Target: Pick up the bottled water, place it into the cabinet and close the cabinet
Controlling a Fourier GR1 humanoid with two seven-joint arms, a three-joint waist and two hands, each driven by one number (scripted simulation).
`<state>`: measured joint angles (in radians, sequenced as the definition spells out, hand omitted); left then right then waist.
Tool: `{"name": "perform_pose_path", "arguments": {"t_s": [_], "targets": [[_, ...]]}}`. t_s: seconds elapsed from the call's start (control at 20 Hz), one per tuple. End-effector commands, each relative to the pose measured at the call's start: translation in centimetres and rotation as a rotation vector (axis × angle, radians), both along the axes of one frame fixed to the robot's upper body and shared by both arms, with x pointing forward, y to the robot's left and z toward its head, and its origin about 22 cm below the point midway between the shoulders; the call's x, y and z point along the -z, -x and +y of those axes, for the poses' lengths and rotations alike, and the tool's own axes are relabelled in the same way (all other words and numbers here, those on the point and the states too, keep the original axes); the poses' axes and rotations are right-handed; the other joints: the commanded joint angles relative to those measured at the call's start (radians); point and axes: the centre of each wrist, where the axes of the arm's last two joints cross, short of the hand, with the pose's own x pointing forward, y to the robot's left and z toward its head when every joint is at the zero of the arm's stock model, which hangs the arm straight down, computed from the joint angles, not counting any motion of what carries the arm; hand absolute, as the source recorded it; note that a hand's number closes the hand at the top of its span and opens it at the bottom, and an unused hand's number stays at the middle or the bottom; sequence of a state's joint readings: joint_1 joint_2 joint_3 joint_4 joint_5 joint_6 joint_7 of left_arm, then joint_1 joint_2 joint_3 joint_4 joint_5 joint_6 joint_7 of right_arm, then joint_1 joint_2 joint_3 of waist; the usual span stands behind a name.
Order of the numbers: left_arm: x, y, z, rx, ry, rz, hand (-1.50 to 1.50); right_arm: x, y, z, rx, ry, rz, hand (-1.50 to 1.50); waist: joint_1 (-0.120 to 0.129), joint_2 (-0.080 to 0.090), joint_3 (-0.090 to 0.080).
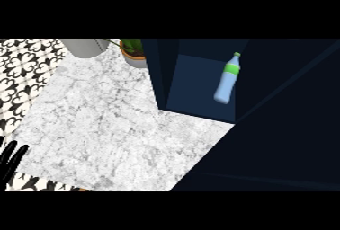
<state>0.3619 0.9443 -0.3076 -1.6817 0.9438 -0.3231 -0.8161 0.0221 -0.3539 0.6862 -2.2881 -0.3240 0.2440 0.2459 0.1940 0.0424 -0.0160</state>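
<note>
Bottled water (226,81): inside dark blue cabinet (199,96), tilted, green-banded neck uppermost. Likely light, stiff plastic, smooth, slippery; best hold at mid-body. Cabinet door (279,134) open. Left hand (12,155): lower left edge, fingers straight, together, resting. Right hand unseen.

The counter (113,130) fills the left and middle of the view. At its far edge, a pot (84,46) is set at the left, with a potted plant (135,53) just to its right. The cabinet (199,72) is placed at the right of the counter, directly beside the plant. The bottle (228,80) is seen inside the cabinet's opening, tilted, cap end up. The cabinet door (279,143) is spread across the lower right, before the opening. The left hand (12,157) is found at the left edge.
</note>
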Motion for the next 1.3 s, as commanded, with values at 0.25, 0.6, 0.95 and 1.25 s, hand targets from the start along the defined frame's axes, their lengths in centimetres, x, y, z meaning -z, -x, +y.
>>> {"name": "perform_pose_path", "arguments": {"t_s": [0.25, 0.6, 0.95, 1.25], "targets": [[-0.4, 0.1, 1.4, -0.013, 0.009, 0.002, -1.50, 1.2, -8.6, 1.4, 0.218, -0.056, 0.187, 1.50, -0.034, -0.009, 0.009], [0.5, 1.3, 1.9, -0.039, 0.033, 0.030, -1.50, -0.1, -16.9, 4.7, 0.464, -0.023, 0.192, 1.50, -0.070, -0.022, 0.013], [0.8, 2.2, 3.0, -0.042, 0.038, 0.037, -1.50, -0.7, -23.9, 6.3, 0.536, 0.037, 0.159, 1.50, -0.095, -0.024, 0.015], [-1.5, 0.6, 2.6, -0.031, 0.049, 0.000, -1.50, -1.6, -25.8, 6.7, 0.567, 0.015, 0.155, 1.50, -0.094, -0.019, 0.016]]}}
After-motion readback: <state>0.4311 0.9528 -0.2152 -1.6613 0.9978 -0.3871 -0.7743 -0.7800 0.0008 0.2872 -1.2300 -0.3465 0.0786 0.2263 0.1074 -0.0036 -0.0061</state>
